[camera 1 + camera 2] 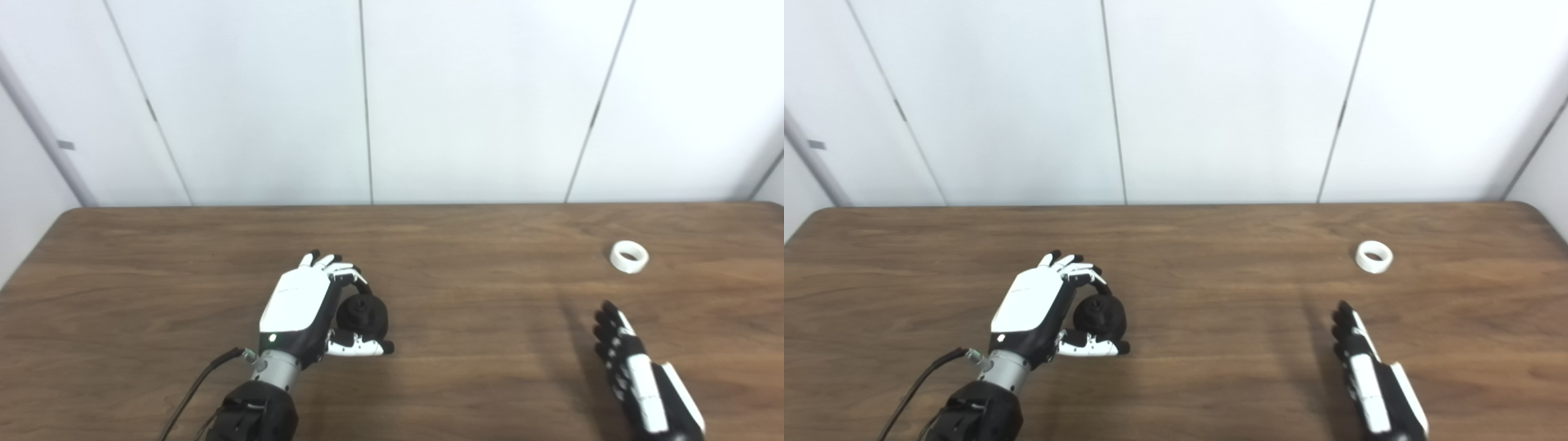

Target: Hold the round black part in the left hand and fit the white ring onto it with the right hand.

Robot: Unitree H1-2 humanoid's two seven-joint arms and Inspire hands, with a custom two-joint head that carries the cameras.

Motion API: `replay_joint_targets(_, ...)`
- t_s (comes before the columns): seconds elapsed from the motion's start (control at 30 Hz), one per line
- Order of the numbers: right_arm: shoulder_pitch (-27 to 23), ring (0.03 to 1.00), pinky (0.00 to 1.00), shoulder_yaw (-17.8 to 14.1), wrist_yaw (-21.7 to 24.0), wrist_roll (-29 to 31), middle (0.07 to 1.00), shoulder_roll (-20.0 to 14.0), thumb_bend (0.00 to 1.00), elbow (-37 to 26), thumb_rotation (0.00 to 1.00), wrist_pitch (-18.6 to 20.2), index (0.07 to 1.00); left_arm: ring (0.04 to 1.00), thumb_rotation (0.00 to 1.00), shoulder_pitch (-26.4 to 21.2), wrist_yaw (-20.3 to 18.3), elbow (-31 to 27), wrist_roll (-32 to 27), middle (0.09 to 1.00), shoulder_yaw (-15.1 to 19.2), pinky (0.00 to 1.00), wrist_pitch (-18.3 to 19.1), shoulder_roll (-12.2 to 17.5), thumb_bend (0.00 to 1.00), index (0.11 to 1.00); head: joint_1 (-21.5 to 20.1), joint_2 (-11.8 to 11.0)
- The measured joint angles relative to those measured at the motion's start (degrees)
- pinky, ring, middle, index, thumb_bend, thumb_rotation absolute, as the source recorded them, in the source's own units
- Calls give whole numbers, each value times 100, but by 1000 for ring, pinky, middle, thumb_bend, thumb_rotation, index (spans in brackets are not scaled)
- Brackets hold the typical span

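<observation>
Fingers (343, 272) of the left hand (300, 306) curl over the round black part (362, 313), thumb beneath it, clamping it near the centre-left of the wooden table (153, 275). Right hand (637, 373), at the near right, holds nothing, its fingers extended and slightly apart. The white ring (629, 256) lies on the table beyond it, well apart, toward the far right.

Two robot hands, two parts on one wooden table (465, 269).

Counted: one left hand (306, 306), one right hand (637, 373), one round black part (362, 313), one white ring (629, 256).
</observation>
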Motion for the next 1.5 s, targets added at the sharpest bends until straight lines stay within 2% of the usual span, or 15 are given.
replay_joint_targets(0.13,-130,980,973,15,22,-120,983,0,716,-122,1000,229,980,920,49,13,-7,102,51,809,-77,1000,-33,-78,524,484,-106,62)
replay_joint_targets(0.37,-293,986,976,31,40,-255,984,1,662,-415,1000,493,981,914,50,127,3,363,78,805,-210,1000,-228,-152,524,484,-307,211)
replay_joint_targets(0.67,-364,978,978,86,39,-377,977,29,681,-515,1000,648,973,903,49,168,180,536,173,801,-246,1000,-415,-301,524,484,-404,378)
replay_joint_targets(1.03,-387,973,962,94,41,-486,976,52,687,-619,1000,801,973,903,50,209,261,603,102,789,-244,1000,-483,-386,524,484,-343,448)
replay_joint_targets(1.5,-548,978,964,37,72,-457,976,18,669,-733,1000,997,984,902,48,318,448,897,-643,791,-17,1000,-724,-625,524,485,-281,457)
